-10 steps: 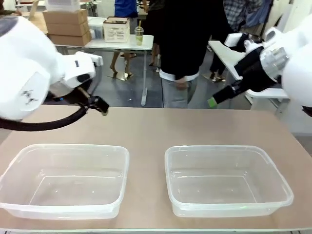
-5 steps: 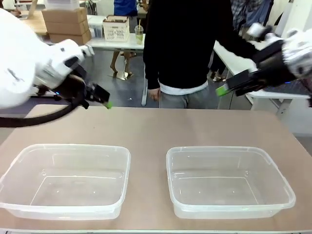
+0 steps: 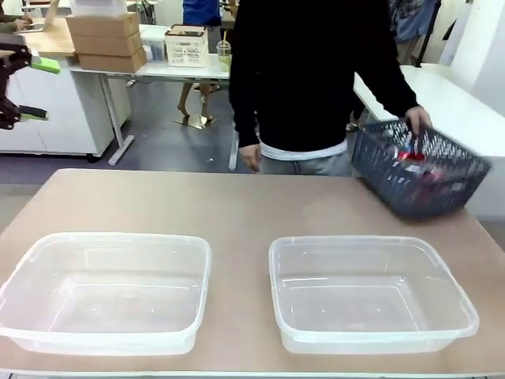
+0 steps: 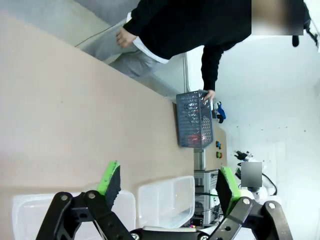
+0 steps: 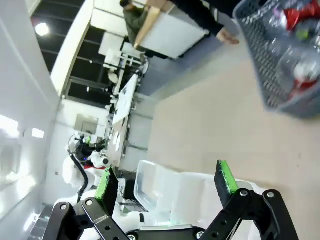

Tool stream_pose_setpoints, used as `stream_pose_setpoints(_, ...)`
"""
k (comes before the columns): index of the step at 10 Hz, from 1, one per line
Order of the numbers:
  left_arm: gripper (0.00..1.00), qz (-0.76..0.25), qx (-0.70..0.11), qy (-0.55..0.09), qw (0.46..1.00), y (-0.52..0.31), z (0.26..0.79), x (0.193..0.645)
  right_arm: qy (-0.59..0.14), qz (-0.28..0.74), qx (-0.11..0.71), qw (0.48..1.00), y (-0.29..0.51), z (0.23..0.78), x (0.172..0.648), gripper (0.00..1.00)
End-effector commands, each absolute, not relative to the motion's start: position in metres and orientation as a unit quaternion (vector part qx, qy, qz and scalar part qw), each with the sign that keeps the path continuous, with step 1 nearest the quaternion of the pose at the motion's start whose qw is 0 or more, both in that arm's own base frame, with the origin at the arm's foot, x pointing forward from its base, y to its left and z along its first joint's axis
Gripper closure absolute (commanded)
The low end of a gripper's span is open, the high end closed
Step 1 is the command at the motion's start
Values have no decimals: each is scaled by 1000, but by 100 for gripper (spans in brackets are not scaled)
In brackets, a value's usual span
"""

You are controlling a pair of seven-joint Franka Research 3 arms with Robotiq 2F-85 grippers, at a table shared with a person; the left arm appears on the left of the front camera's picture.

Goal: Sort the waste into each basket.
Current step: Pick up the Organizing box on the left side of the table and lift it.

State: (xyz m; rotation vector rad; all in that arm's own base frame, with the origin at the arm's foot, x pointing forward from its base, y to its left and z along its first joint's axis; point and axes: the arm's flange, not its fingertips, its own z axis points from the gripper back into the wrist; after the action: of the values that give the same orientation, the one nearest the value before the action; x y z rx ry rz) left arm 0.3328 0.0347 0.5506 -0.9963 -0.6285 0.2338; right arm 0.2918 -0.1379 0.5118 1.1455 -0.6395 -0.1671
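Two clear tubs, the baskets, stand side by side on the near half of the table, one left (image 3: 106, 288) and one right (image 3: 371, 292), both with nothing in them. The waste lies inside a dark grey lattice basket (image 3: 418, 170) that a person's hand (image 3: 416, 120) holds tilted at the far right: a red can (image 3: 410, 156) and clear plastic pieces (image 5: 295, 60) show through it. My left gripper (image 3: 39, 91) hangs open at the far left, off the table. In its wrist view the left gripper (image 4: 168, 172) stands wide with nothing between its pads. My right gripper (image 5: 165, 175) is open too, high above the table.
The person in black stands at the table's far edge, the other hand (image 3: 251, 156) hanging by the side. Bare tabletop (image 3: 237, 205) lies between the tubs and the far edge. Boxes (image 3: 106, 39) and a white crate (image 3: 188, 47) sit on a table behind.
Both arms have pulled back from over the table, the left up to the left edge, the right out of the front view. The person has brought the lattice basket to the far right.
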Motion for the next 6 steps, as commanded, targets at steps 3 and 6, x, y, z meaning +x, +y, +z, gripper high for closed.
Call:
stream_pose_setpoints(3, 0, 36, -427, -280, 859, -14, 552, 335, -287, 3, 497, 819, -86, 527, 308, 0)
stream_pose_setpoints(6, 0, 42, -419, -269, 866, -26, 550, 332, -270, -3, 494, 826, -72, 526, 308, 0)
